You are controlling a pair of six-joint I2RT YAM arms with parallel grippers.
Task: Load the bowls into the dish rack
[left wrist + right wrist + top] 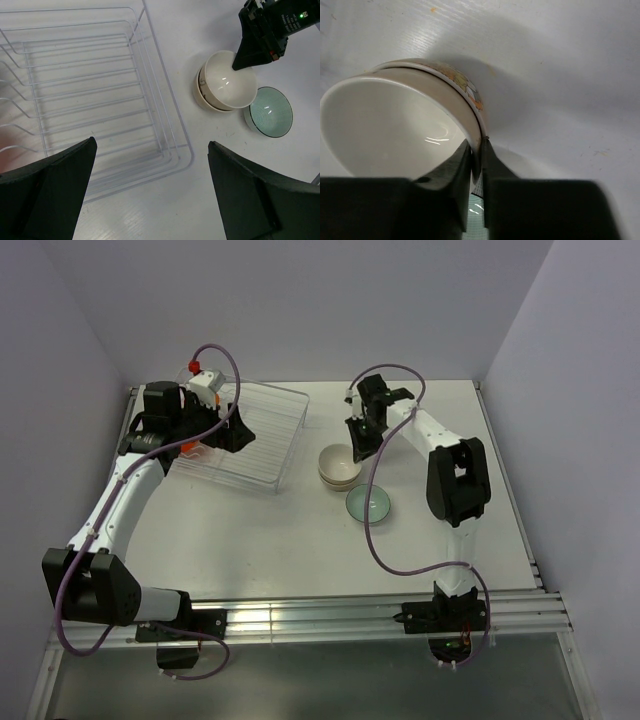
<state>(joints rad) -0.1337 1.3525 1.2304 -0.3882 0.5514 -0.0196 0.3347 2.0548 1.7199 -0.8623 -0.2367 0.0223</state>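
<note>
Cream bowl (395, 130) rim pinched in right claw (476, 146) | left claw (152, 145) wide, empty, above dish rack (272, 432)

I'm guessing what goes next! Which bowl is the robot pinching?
The top cream bowl, nested in the other cream bowl: the right gripper clamps its rim. The teal bowl sits alone beside them, untouched.

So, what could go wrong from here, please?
The right gripper pinches only the rim of the top cream bowl, so it may slip or tilt when lifted. It sits nested in the lower cream bowl, which might drag along and bump the teal bowl nearby. The left gripper, open over the dish rack, could block the drop.
</note>
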